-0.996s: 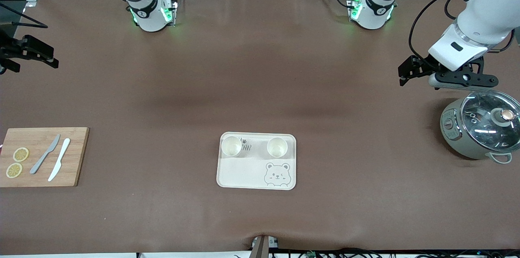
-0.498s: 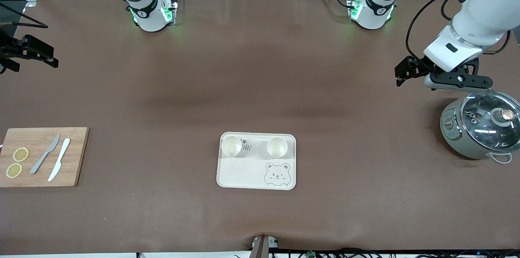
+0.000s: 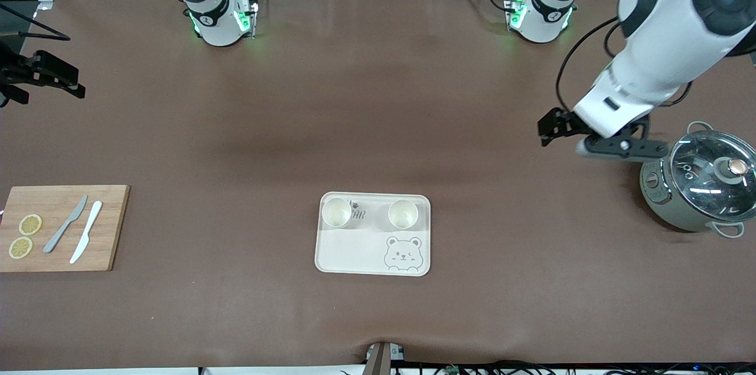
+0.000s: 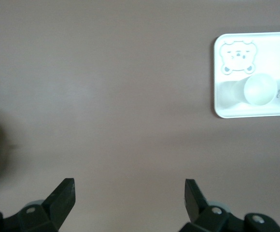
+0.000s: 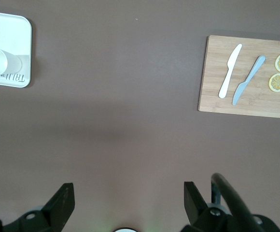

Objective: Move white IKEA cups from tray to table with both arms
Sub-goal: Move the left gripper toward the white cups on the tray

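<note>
The large flat table (image 3: 378, 97) covered in a brown matte sheet carries, in its middle and near the front camera, the cream rectangular tray (image 3: 354, 257) with rounded corners and a drawn bear face. Toward the left arm's end stands a grey-green cooking pot with a glass lid (image 3: 700, 189); toward the right arm's end lies a wooden cutting board (image 3: 112, 227).

On the tray, along its edge farther from the camera, stand the two small cream-white tapered cups (image 3: 337, 212), upright and apart. Neither is moved yet.

The left gripper (image 3: 596, 139) hangs over bare table just beside the pot, with its fingers (image 4: 63, 195) spread wide and empty. The right gripper (image 5: 125, 203), also spread and empty, is over the table at the right arm's end, well apart from the tray; this arm waits.

The risks, as I judge:
- The left arm is close to the pot and could knock it.
- Both arms must meet at one small tray, so they could collide.
- A light cup can tip if a finger hits its rim.
</note>
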`<state>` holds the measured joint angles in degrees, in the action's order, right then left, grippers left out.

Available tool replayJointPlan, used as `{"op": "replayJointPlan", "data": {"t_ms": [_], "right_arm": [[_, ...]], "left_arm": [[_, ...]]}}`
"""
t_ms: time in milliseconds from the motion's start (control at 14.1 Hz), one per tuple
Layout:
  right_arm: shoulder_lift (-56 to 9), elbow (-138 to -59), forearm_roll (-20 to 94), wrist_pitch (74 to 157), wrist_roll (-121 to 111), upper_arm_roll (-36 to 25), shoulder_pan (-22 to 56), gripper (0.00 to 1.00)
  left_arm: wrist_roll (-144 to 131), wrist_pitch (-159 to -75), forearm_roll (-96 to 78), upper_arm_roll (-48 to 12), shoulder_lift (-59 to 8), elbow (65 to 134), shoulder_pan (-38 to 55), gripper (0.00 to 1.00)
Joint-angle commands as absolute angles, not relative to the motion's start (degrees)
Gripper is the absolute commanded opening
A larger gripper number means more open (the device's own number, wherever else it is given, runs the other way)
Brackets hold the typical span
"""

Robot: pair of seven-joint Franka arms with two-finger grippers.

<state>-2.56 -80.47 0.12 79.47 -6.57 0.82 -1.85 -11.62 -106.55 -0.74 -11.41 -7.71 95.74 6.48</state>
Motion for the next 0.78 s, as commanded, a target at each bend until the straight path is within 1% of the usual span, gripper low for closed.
{"op": "replayJointPlan", "data": {"t_ms": [0, 285, 498, 640, 712], "right_arm": [[-2.7, -79.4, 0.1, 77.1, -5.7, 1.1, -2.6, 1.0], [-2.5, -79.4, 0.1, 76.4, -5.6, 1.1, -2.5, 1.0], [-2.5, -79.4, 0.2, 75.7, -5.7, 1.0, -3.0, 1.0], [-2.5, -79.6, 0.2, 75.6, -5.7, 1.1, -3.0, 1.0], [-2.5, -79.6, 0.2, 75.6, -5.7, 1.1, -3.0, 1.0]], "left_arm": [[-15.3, -105.7, 1.3, -11.7, -16.1, 87.8, 10.7, 1.0], [-20.1, -105.7, 2.7, -11.1, -26.1, 78.9, 16.9, 1.0], [-21.3, -106.4, 3.4, -10.5, -31.5, 73.8, 20.3, 1.0], [-21.6, -107.5, 4.0, -9.9, -35.1, 71.6, 21.8, 1.0], [-22.1, -109.1, 4.0, -8.7, -36.4, 71.3, 22.8, 1.0]]}}
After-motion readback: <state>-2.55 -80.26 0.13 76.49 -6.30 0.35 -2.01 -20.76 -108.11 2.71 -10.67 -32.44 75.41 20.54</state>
